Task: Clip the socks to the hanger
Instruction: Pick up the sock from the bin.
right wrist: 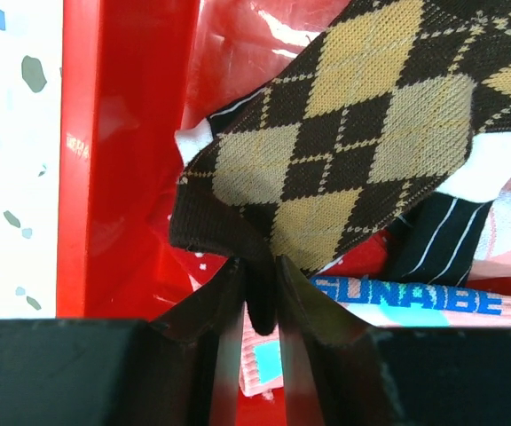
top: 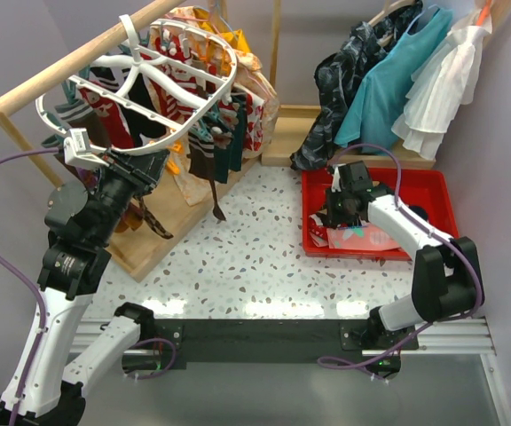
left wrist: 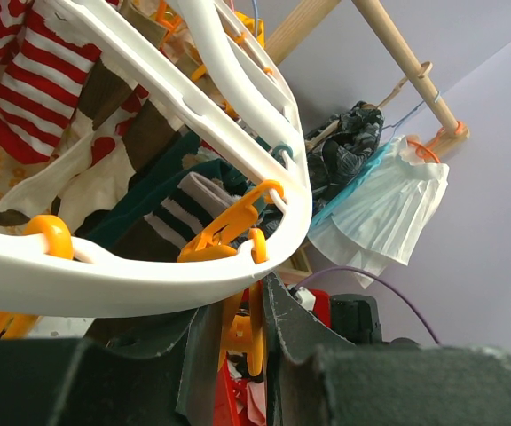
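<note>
The white oval hanger (top: pixel 223 93) hangs from the rail at the upper left, with several socks (top: pixel 224 142) clipped under it, among them a red-white striped one (left wrist: pixel 25 98). My left gripper (top: pixel 153 164) is up at the hanger's near rim (left wrist: pixel 149 284), shut on an orange clip (left wrist: pixel 242 333) that hangs from it. My right gripper (top: pixel 340 213) is down in the red bin (top: pixel 433 191), shut on the cuff of a brown-black argyle sock (right wrist: pixel 371 115). More socks, a pink one with teal lettering (right wrist: pixel 433 302) and a dark striped one (right wrist: pixel 437 244), lie under it.
A long wooden rail (top: pixel 69 67) slants across the upper left, with its wooden base (top: pixel 149 253) below. Floral orange cloth (top: pixel 257 98) hangs behind the hanger. Dark, teal (top: pixel 389 80) and white (top: pixel 437 84) garments hang at the back right above the bin.
</note>
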### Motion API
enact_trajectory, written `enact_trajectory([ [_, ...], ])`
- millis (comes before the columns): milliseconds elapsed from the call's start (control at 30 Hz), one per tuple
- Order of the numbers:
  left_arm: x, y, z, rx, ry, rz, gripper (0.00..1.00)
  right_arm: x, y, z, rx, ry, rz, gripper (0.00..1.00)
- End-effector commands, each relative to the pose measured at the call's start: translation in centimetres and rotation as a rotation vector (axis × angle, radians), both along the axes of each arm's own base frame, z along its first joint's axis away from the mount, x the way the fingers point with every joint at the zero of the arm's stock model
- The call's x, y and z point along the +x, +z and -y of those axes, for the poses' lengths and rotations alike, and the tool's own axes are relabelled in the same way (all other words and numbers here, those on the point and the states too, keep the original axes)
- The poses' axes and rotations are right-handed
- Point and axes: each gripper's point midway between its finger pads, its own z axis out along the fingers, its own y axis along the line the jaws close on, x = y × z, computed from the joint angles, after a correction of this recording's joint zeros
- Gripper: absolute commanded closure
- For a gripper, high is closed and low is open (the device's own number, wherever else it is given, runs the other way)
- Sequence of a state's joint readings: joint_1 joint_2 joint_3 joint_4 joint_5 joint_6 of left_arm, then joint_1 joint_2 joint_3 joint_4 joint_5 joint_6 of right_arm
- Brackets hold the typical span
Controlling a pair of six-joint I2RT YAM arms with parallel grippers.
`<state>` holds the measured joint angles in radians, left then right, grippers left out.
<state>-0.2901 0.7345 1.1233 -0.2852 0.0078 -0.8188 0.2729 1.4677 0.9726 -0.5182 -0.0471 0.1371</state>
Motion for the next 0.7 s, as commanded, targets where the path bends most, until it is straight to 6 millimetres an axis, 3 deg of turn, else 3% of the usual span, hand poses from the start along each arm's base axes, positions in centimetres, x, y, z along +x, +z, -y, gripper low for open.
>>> enact_trajectory([
  [0, -0.1, 1.6, 0.0, -0.013, -0.007, 0.066, 0.85, 0.3, 0.1, -0.2, 0.011, 0.017, 0.018, 0.78],
  [233, -0.2, 1.6, 0.0, -0.014, -0.004, 0.067, 0.85, 0.6, 1.4, -0.5, 0.029, 0.027, 0.057, 1.00],
  [500, -0.2, 1.8, 0.1, -0.018, -0.013, 0.070, 0.85, 1.1, 7.4, -1.8, 0.127, 0.018, 0.186, 1.00],
  [567, -0.2, 1.9, 0.1, -0.019, -0.015, 0.074, 0.85, 1.0, 7.9, -1.8, 0.136, 0.005, 0.185, 1.00],
  [667, -0.3, 1.8, 0.1, -0.016, -0.013, 0.073, 0.86, 0.0, 6.3, -2.0, 0.129, -0.016, 0.143, 1.00],
])
